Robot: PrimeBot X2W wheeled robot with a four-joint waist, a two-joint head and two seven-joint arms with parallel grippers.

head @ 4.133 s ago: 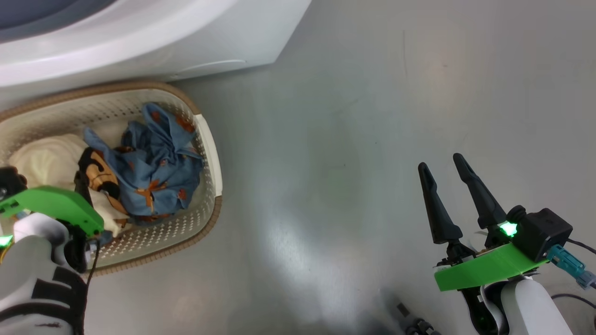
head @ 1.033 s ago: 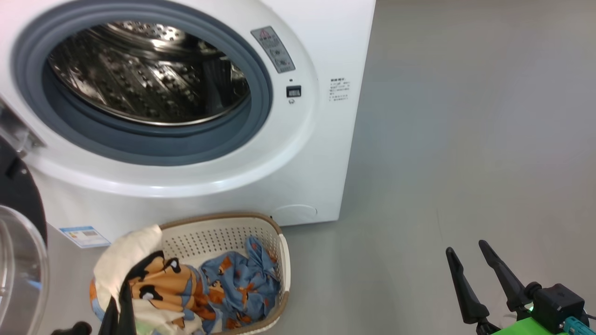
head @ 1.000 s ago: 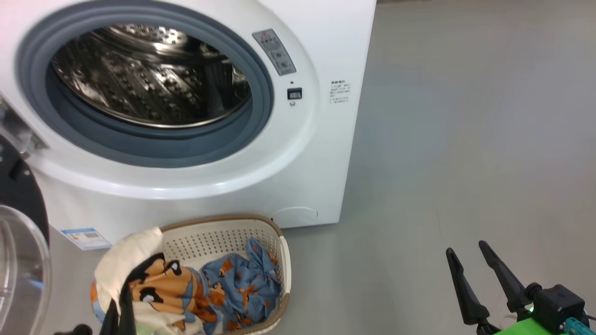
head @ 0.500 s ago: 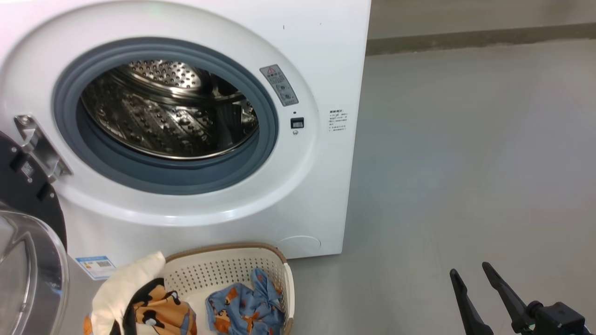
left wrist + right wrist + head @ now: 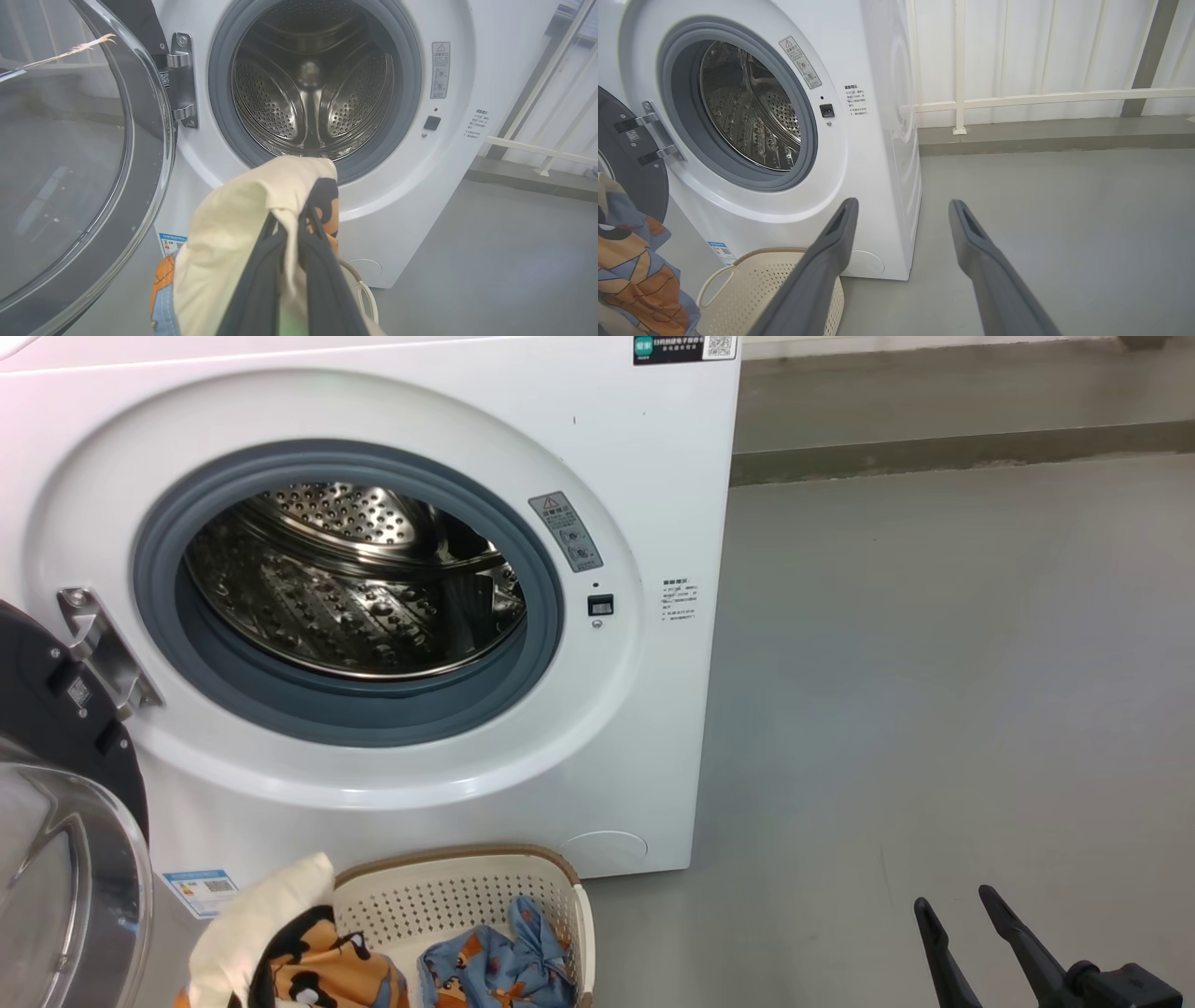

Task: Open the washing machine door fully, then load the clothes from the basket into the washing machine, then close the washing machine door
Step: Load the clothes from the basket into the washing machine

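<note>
A: Step?
B: Loading. Cream garment (image 5: 233,219) is pinched tight in the left end effector (image 5: 289,219), bottom centre of the wrist frame, just under the drum (image 5: 310,79) mouth (door (image 5: 70,163) wide open, frame left).
A: Axis?
B: It drapes down from the pinch, roughly vertical. Next I'd lift, push it into the drum, release. Right end effector (image 5: 901,205) is wide and empty.

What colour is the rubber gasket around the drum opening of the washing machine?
Grey-blue. The gasket shows best in the left wrist view.
</note>
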